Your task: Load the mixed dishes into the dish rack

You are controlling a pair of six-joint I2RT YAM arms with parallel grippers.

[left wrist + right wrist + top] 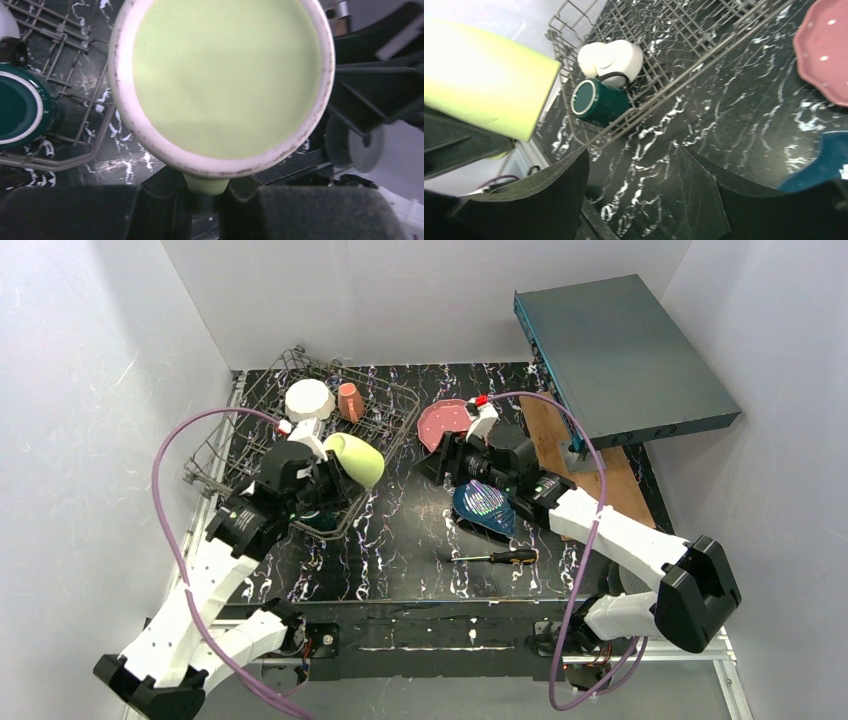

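My left gripper is shut on the handle of the yellow-green mug, which hangs over the near right corner of the dish rack. From above, the mug lies tilted in front of that gripper. Inside the rack are a white bowl, a small salmon cup and a green-inside cup lying on its side. My right gripper stands open and empty well above the table, right of the rack. The pink dotted plate and blue leaf-shaped plate lie near it.
A black-and-yellow screwdriver lies near the table's front edge. A flat teal-grey metal box rests tilted at the back right, over a wooden board. White walls close in on the left, back and right.
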